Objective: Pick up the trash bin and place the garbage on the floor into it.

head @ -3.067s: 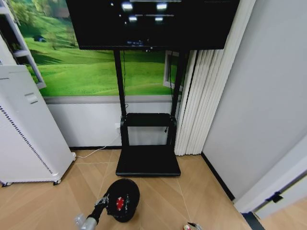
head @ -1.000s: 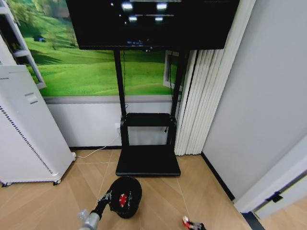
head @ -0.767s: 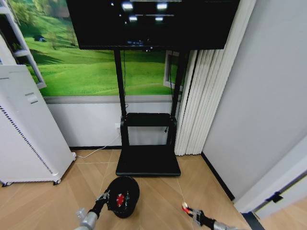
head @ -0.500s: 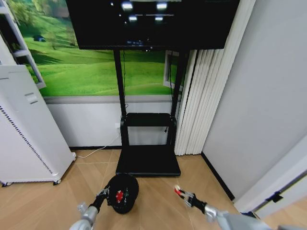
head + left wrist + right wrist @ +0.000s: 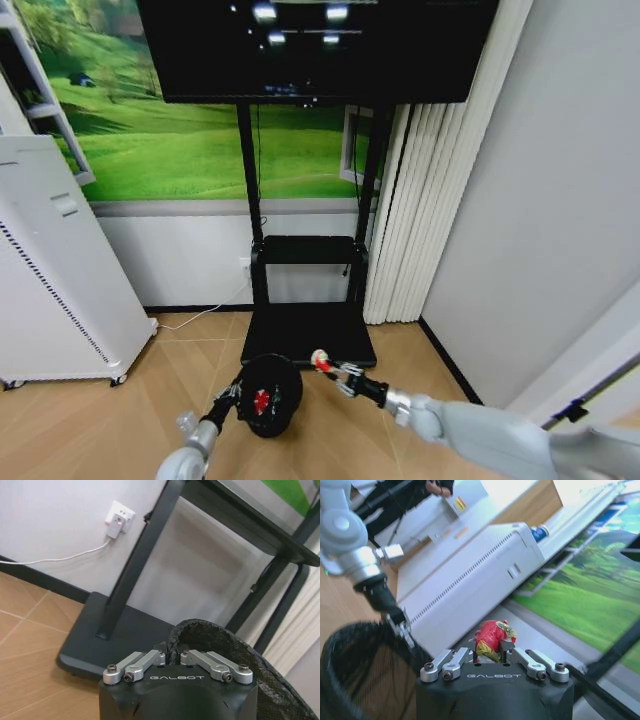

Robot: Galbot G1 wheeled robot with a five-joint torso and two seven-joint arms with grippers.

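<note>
Black mesh catches the eye first: the trash bin [image 5: 271,393] hangs low over the wooden floor [image 5: 90,420], just in front of the TV stand base [image 5: 308,336], tilted so its dark mouth faces up and toward the camera. The left gripper [image 5: 234,392] has it by the rim, fingers closed tight on the near edge, and in the left wrist view that same gripper [image 5: 172,656] shows its two fingers drawn together on the bin's mesh lip [image 5: 220,640]. Something red [image 5: 262,401] already sits inside the bin.

Over on the right, the right gripper [image 5: 330,367] reaches in from the lower right corner of the head view, its tip just beside the bin's right rim. It is pinched shut on a crumpled red wrapper [image 5: 321,360], held out ahead of the fingers. The right wrist view shows it closer: the wrapper [image 5: 493,636], red with a yellow streak, is wedged between the closed fingers of the gripper [image 5: 490,652], and the bin's open mouth [image 5: 365,670] lies below and to one side, the left arm's silver links [image 5: 350,545] clamped on its rim.

A white cabinet [image 5: 55,280] stands on the left side of the floor, against the green landscape wall [image 5: 200,150].
</note>
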